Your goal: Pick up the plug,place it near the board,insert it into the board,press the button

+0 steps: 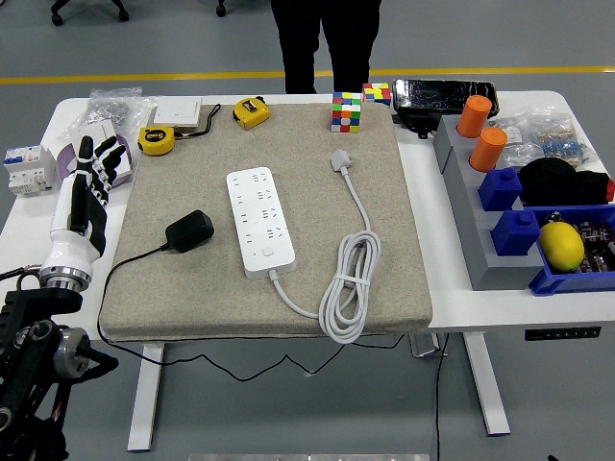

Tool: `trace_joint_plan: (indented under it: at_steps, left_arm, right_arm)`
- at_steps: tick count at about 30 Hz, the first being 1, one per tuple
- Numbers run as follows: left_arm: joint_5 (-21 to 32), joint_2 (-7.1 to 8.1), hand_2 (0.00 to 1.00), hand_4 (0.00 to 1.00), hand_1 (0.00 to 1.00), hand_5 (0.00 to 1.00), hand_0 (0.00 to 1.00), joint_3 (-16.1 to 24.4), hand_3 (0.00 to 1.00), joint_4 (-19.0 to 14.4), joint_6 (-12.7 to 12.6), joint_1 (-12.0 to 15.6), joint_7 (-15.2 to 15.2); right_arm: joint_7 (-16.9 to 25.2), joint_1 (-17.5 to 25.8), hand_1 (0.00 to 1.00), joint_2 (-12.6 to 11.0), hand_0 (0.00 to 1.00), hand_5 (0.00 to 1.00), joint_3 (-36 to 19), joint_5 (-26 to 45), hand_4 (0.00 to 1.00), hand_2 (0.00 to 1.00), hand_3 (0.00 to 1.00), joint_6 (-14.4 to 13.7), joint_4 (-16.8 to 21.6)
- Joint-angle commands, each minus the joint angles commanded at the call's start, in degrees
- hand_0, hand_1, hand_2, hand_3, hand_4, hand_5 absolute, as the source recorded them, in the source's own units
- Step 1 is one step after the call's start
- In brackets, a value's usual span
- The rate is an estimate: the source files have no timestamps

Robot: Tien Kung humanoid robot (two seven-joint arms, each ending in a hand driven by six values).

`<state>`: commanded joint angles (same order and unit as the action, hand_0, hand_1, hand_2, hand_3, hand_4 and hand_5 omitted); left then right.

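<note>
Plug (189,231): black, blocky adapter body, thin black cable running off its left side and down over the near edge of the mat (404,250). It lies on the grey mat, just left of the board (258,223), not touching it. Board is a white power strip, long axis running away from me, its white cord looped in a coil (348,288) to the right, white plug head (341,159) at the far end of that cord.

My left hand (85,192) is over the table's left edge, well apart from the plug, fingers (102,161) spread and straight, gripping nothing. Right hand isn't in the shot.

Containers: blue bin (577,279) at right holds a yellow lemon (562,244). Grey rack (473,206) beside it carries orange cylinders and blue blocks.

Counts: 2 yellow tape measures (156,140), 2 colour cubes (347,110), 2 orange cylinders (487,149), 2 blue blocks (515,230), 1 lemon, 1 white breaker unit (27,169) far left.

Person standing at the far side, only dark legs (325,43) visible.
</note>
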<state>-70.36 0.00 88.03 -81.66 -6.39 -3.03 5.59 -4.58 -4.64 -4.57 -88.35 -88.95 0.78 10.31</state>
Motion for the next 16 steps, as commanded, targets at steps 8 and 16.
trace_joint_plan:
  at_steps: [8, 16]
  left_arm:
    - [-0.31, 0.03, 0.862, 0.998, 0.933, 0.953, 0.981, 0.02, 0.865, -0.12, -0.09, -0.02, 0.15]
    - [-0.43, 0.12, 0.815, 0.998, 0.909, 0.941, 0.95, -0.3, 0.867, -0.05, 0.18, 0.32, 0.13]
  right_arm:
    - [-0.01, 0.04, 0.758, -0.05, 0.856, 0.998, 0.14, -0.26, 0.998, 0.743, 0.782, 0.08, 0.0]
    - [-0.06, 0.25, 0.758, -0.1, 0.855, 0.998, 0.14, -0.38, 0.998, 0.743, 0.779, 0.09, 0.0]
